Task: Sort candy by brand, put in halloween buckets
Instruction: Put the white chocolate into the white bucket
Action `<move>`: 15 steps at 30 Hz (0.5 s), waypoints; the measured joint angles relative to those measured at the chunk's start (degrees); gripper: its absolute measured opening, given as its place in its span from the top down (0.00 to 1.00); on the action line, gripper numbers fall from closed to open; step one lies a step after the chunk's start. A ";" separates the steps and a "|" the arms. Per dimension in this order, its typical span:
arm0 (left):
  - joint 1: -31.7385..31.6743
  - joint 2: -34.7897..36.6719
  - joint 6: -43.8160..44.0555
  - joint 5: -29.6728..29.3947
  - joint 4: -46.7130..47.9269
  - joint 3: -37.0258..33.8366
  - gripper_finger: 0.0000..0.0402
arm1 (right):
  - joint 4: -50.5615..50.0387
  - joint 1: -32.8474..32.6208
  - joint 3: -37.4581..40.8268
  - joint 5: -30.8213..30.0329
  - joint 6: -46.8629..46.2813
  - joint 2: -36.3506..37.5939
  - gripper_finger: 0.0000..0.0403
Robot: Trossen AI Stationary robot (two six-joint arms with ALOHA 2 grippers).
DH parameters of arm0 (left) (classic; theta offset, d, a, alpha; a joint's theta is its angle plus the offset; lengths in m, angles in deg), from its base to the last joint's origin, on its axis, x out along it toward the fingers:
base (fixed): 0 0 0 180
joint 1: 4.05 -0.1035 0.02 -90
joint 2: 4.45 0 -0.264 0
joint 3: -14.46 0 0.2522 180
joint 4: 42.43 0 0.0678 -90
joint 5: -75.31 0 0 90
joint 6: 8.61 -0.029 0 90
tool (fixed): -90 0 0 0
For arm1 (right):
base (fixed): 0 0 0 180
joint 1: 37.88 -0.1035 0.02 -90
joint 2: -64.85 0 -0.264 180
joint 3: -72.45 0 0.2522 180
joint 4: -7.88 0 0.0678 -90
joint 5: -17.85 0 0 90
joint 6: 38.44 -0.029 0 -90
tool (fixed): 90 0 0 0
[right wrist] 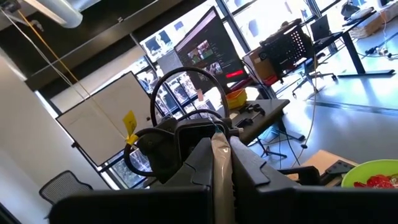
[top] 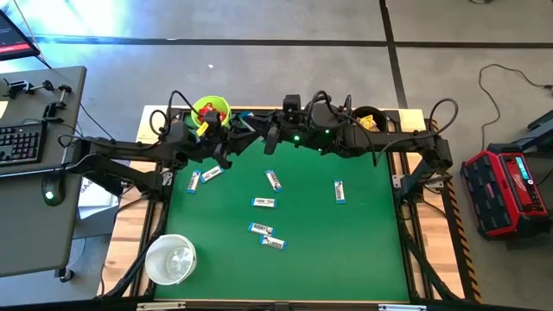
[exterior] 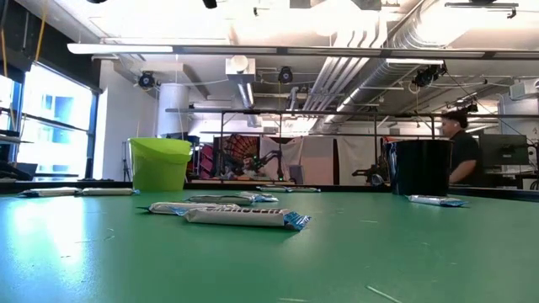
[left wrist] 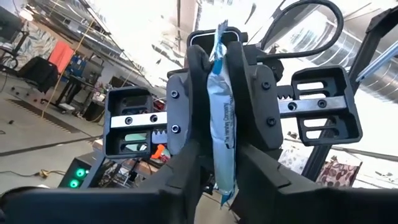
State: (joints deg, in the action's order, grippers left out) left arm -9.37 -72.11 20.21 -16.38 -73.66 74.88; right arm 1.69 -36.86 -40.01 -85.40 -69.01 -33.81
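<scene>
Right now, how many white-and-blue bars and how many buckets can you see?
White-and-blue bars lying on the mat: 7
White-and-blue bar gripped by the left claw and right claw: 1
Green bucket: 1
Black bucket: 1
White bucket: 1
Total: 11

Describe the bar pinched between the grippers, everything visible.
The white-and-blue bar is a slim wrapped candy, glossy white film with blue print and crimped blue ends. In the left wrist view it stands upright, clamped between dark fingers, its ends poking past them. The right wrist view shows its edge pinched between that arm's own fingers too. It hangs in the air near the lime green bucket, above the table.
</scene>
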 joint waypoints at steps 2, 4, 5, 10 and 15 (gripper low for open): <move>0.00 0.00 -0.47 0.11 -0.02 0.00 0.83 | -0.03 0.00 0.00 0.02 0.13 0.00 0.98; 0.00 0.00 -0.59 0.11 -0.02 0.00 0.87 | -0.71 0.00 0.00 0.09 1.42 0.00 0.95; 0.00 0.00 -0.61 0.11 0.13 0.00 0.89 | -1.47 0.00 0.00 0.09 2.32 0.00 0.93; 0.00 -0.07 -0.99 -0.03 0.61 -0.11 0.95 | -4.72 0.11 0.00 1.17 2.74 0.07 0.79; 0.04 -0.04 -2.05 0.13 0.28 -0.11 0.95 | -5.18 0.11 0.00 1.51 3.63 0.27 0.65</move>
State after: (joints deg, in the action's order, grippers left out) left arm -9.34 -72.16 18.16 -16.25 -73.39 74.77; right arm -3.49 -36.75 -40.01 -83.89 -65.38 -33.54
